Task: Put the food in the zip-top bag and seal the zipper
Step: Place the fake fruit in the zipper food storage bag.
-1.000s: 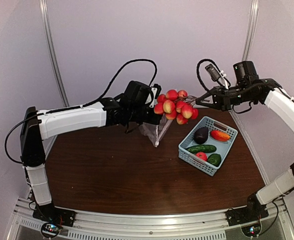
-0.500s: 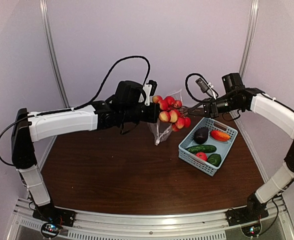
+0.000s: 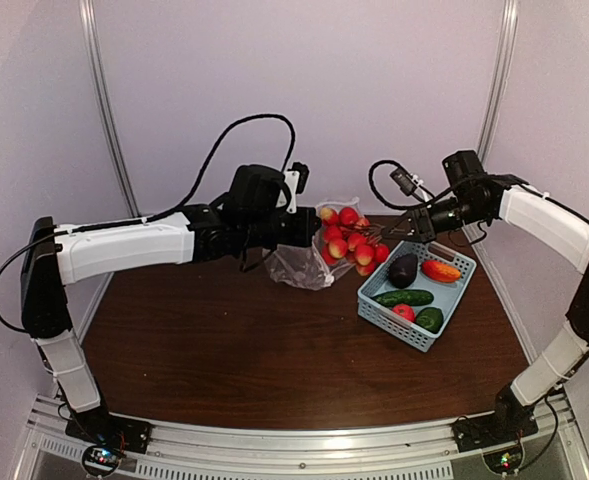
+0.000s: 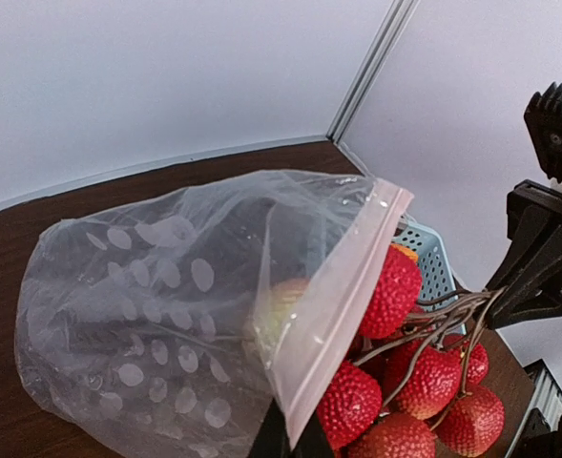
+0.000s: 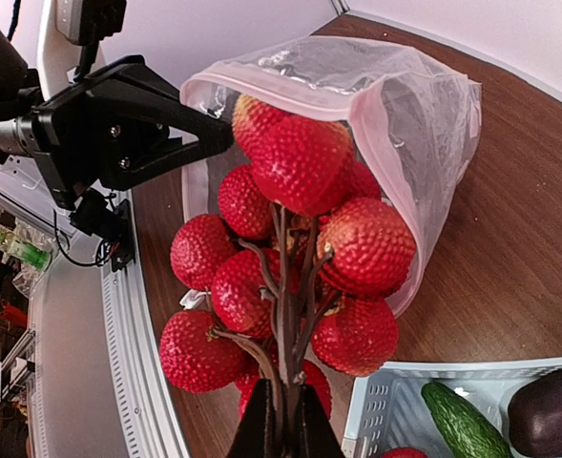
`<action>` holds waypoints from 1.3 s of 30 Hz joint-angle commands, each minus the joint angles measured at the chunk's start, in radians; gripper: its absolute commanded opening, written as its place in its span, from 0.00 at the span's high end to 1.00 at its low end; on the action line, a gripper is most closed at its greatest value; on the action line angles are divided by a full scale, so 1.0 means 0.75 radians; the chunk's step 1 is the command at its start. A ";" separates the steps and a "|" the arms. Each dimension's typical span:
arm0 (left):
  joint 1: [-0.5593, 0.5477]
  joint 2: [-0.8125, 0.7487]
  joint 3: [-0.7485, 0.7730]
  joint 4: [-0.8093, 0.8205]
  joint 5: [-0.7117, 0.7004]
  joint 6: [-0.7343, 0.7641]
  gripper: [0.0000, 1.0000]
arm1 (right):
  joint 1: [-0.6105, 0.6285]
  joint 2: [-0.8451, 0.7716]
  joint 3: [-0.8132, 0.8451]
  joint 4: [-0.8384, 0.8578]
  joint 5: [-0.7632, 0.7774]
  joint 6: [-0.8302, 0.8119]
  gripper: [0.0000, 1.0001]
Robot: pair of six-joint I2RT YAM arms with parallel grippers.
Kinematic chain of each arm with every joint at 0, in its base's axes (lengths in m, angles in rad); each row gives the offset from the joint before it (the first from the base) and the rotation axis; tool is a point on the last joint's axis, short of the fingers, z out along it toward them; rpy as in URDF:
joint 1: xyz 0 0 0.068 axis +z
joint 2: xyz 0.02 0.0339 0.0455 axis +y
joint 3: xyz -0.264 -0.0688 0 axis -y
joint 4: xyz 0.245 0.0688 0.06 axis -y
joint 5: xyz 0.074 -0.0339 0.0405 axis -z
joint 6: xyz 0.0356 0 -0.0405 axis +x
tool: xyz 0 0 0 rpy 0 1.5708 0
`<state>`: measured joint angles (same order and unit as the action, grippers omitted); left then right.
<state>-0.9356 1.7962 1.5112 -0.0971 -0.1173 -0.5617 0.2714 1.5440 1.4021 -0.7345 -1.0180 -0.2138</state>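
The left gripper [image 3: 309, 228] is clenched on the edge of the clear bag [image 3: 299, 262], its fingertips [image 4: 285, 441] pinching the whitish zipper strip [image 4: 347, 296] and holding the mouth open sideways above the brown table [image 3: 224, 340]. The plastic carries only a pattern of pale dots, and its closed end sags toward the table. The right gripper [image 3: 399, 226] is clamped on the brown stems of the bunch of red fruits [image 3: 349, 240], fingertips [image 5: 281, 434] tight around them. The bunch sits at the bag's mouth: its leading fruits are inside the rim, one showing through the plastic, while the rest hang outside. Just beside it on the right stands a light-blue basket [image 3: 389, 325] holding the eggplant [image 3: 403, 269], the orange-red piece [image 3: 441, 270], the cucumber [image 3: 404, 297], the tomato [image 3: 403, 312] and the green lump [image 3: 429, 319].
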 commanded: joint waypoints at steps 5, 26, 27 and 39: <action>0.004 -0.038 0.000 0.066 -0.043 -0.025 1.00 | 0.041 0.026 0.112 -0.068 0.222 -0.015 1.00; -0.035 0.076 0.117 0.040 0.083 -0.140 1.00 | 0.390 0.306 0.512 -0.099 0.774 0.222 1.00; -0.034 0.067 0.114 0.043 0.081 -0.149 1.00 | 0.391 0.305 0.490 -0.062 0.797 0.229 1.00; -0.031 0.007 0.054 0.051 0.008 -0.193 1.00 | 0.389 0.238 0.475 0.007 0.730 0.142 0.55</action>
<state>-0.9565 1.8427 1.5661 -0.0990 -0.0826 -0.6910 0.5598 1.7645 1.7203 -0.7189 -0.4072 -0.0616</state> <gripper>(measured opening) 0.005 0.378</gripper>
